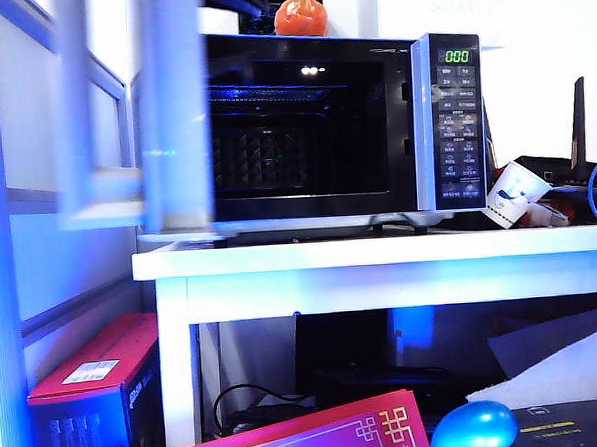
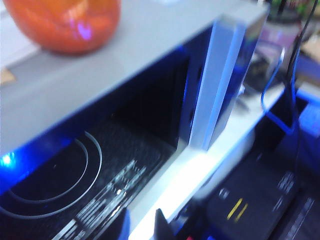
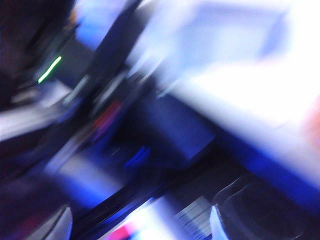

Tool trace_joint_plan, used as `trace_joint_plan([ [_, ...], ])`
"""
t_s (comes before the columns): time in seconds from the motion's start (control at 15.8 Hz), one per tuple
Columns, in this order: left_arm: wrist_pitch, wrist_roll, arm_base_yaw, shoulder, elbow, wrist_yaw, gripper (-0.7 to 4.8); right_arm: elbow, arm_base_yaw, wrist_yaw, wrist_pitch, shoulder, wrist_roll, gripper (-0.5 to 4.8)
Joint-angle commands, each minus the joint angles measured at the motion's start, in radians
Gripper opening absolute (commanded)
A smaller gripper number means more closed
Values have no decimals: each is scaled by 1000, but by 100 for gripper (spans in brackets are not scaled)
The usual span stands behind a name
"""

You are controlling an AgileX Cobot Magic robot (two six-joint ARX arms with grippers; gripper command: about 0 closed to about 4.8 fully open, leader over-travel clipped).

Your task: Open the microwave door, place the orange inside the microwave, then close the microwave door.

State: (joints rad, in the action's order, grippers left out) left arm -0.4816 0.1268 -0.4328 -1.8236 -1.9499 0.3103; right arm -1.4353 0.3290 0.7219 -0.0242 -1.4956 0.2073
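Already the first step can be judged as done: the microwave door (image 1: 172, 110) is swung wide open at the left side of the microwave (image 1: 314, 133), and the dark cavity is seen empty. The orange (image 1: 300, 16) is still lying on top of the microwave, near the middle of its roof, so it must yet be placed inside, and after that the door must be closed

The left gripper (image 2: 150, 227) is seen only as dark tips in front of the open cavity, below the orange; nothing is held between them, but how wide they stand cannot be told. The right gripper is seen standing wide open at the bottom edge of its blurred wrist view

On the microwave's display (image 1: 457, 56) green digits are read as "000". The button labels are too small to be read
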Motion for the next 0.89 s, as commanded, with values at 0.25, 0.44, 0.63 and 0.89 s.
trace_joint_plan([
  [0.25,-70,75,7,5,29,-3,48,-4,-11,-237,-285,-83,-50,364],
  [0.44,-62,75,24,5,43,1,48,-39,-11,-299,-348,-144,-51,364],
  [0.63,-55,75,30,5,50,1,47,-187,-11,-306,-297,-245,-55,364],
  [0.89,-55,75,30,5,49,8,47,-412,-11,-365,-180,-372,-55,479],
])
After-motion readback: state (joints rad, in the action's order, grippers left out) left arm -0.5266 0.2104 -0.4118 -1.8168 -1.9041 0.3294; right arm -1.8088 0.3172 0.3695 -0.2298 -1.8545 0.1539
